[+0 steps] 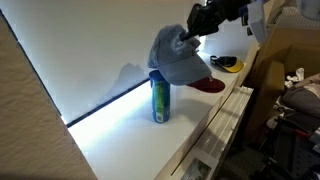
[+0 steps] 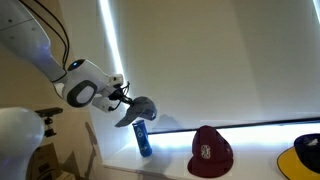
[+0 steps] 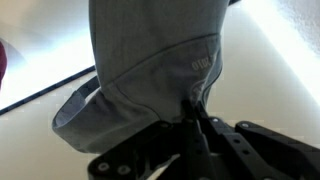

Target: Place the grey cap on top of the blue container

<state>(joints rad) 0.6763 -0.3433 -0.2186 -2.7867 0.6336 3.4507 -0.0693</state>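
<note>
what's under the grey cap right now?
The blue container stands upright under the grey cap, which the gripper holds. The container's lid shows just below the cap, but contact cannot be judged. In the wrist view the cap hides everything beneath.

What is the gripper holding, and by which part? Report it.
The gripper holds the grey cap, pinched by bunched fabric at the crown; the brim hangs free.

Matt cloth grey cap [image 3: 150,70]; glossy blue container [image 1: 159,98].
</note>
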